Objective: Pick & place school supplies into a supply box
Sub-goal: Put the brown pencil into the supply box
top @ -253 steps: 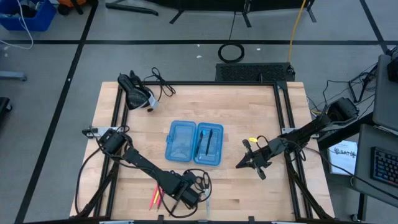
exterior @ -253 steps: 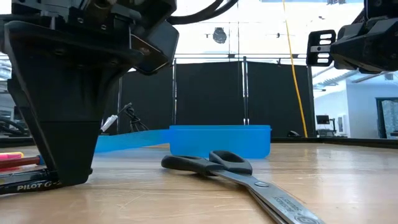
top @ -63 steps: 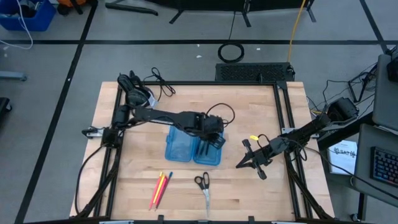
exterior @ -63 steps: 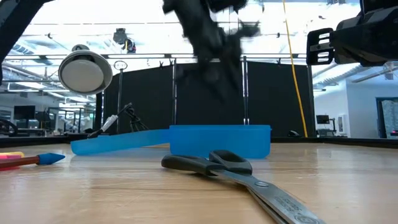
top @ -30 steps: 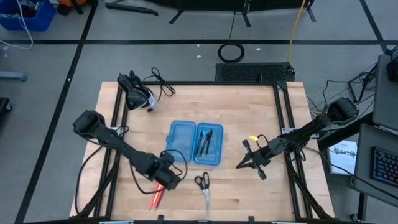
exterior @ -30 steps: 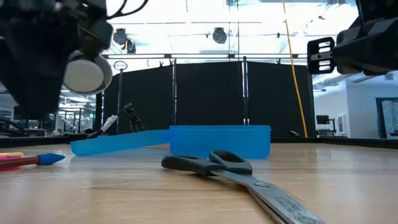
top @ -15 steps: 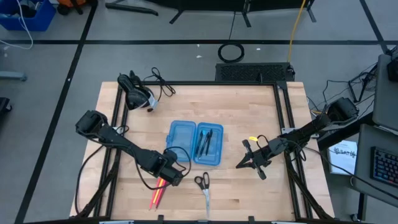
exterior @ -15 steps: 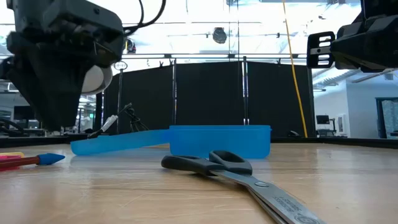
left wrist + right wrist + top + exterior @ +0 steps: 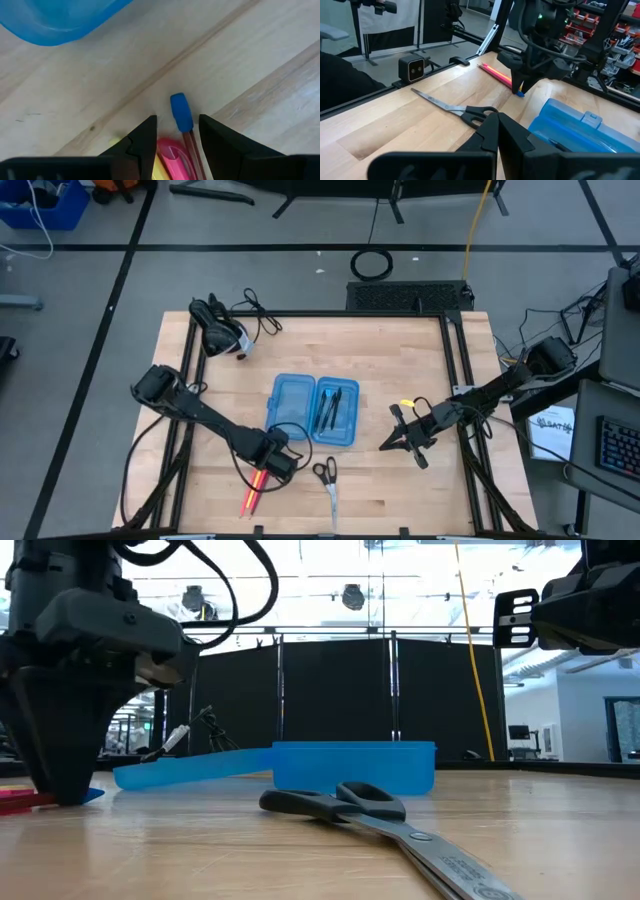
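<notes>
The blue supply box lies open on the table's middle, with black pens in its right half. Red, pink and yellow pens lie near the table's near-left. The scissors lie flat to their right. My left gripper is open and down at the pens' far ends. Its fingers stand on either side of a blue-capped pen, next to a pink pen. My right gripper is shut and empty above the table's right side. My left gripper points down with one finger on each side of the blue-capped pen's capped end. The pen lies flat on the table. I cannot tell whether the fingers touch it.
A black device with cables lies at the far left corner. A small yellow piece sits near my right gripper. A small camera box stands at the table's near edge.
My left gripper has moved a little toward the table's right edge and come down from above the table to the pens' far ends. It now hides most of the blue cap in the low view. The pens, scissors and box have stayed in place.
</notes>
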Tool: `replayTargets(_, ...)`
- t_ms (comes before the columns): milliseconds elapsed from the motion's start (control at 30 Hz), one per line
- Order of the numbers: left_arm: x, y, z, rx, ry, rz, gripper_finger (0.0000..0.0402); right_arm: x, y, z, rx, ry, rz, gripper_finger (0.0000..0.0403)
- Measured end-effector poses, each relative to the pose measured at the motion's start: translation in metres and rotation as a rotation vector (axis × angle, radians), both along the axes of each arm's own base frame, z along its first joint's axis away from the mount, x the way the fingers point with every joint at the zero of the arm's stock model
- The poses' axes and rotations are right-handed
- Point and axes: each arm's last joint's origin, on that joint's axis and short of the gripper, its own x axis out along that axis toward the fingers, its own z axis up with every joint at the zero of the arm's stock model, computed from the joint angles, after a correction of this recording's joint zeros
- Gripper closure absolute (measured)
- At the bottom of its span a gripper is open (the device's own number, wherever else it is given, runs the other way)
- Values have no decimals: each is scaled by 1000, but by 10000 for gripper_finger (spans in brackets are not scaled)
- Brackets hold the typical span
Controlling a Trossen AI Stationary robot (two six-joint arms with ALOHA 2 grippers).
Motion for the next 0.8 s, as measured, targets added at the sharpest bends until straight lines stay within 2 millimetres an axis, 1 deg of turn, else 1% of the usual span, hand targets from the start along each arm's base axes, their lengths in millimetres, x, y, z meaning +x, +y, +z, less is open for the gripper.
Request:
replayTargets(167,0,-4,-7,32,-2,-6,250,0,0,1,4,-6,0,403)
replayTargets(300,1,-4,-8,56,-20,-6,254,0,0,1,6,-6,0,403)
replayTargets(367,1,-4,-8,62,-26,-5,273,0,0,1,6,-6,0,403)
replayTargets(400,1,-3,-9,62,-27,-6,288,0,0,1,6,-6,0,403)
replayTargets(533,2,-3,-9,65,-35,-8,367,0,0,1,6,-6,0,403)
replayTargets(567,2,-3,-9,65,-34,-8,379,0,0,1,5,-6,1,403)
replayTargets(633,2,-3,-9,64,-34,-4,383,0,0,1,5,-6,2,403)
replayTargets(733,2,-3,-9,57,-31,23,373,0,0,1,0,-8,3,403)
replayTargets(800,2,-3,-9,54,-30,32,378,0,0,1,-3,-11,4,403)
